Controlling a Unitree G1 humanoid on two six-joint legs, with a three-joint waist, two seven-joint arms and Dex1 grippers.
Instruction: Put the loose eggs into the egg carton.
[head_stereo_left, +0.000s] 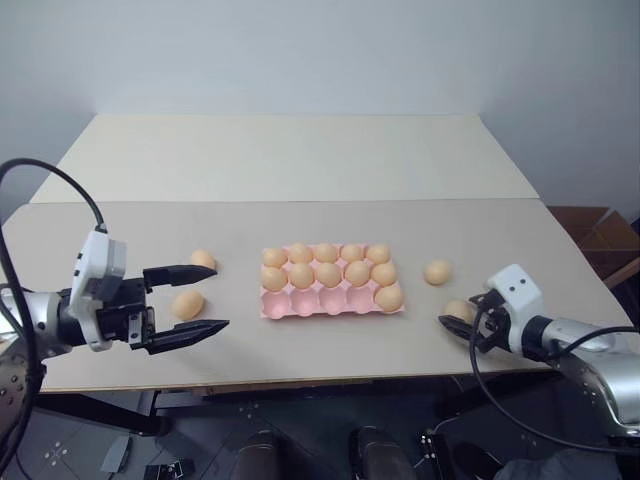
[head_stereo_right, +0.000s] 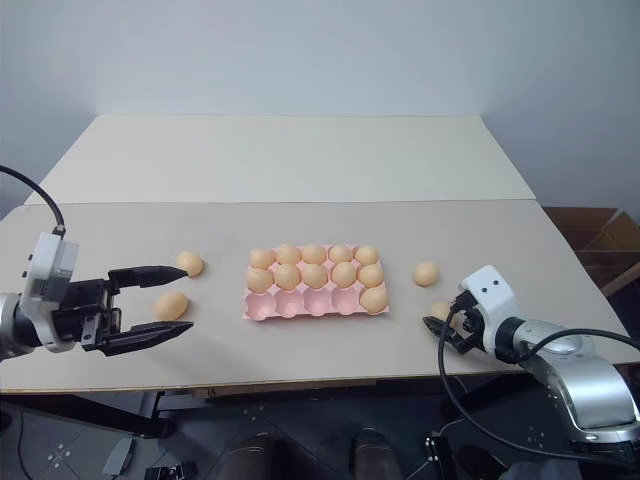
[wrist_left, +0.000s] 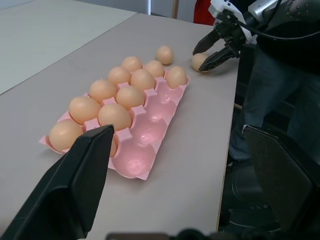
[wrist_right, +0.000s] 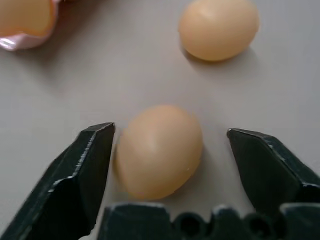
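Observation:
The pink egg carton (head_stereo_left: 300, 307) lies mid-table with its back and middle rows full and one egg (head_stereo_left: 389, 297) in the front row's right cup. Two loose eggs (head_stereo_left: 203, 259) (head_stereo_left: 187, 304) lie to its left, and another loose egg (head_stereo_left: 437, 272) lies to its right. My right gripper (wrist_right: 170, 131) is low on the table and open, its fingers (wrist_right: 85, 165) straddling a further loose egg (wrist_right: 159, 150); one finger nearly touches it and the other stands apart. My left gripper (head_stereo_left: 220, 297) hovers open above the nearer left egg with nothing held.
The table's front edge (head_stereo_left: 300, 378) runs just below both grippers. A second, paler table (head_stereo_left: 290, 155) adjoins at the back. Brown cardboard boxes (head_stereo_left: 600, 235) stand off the right side.

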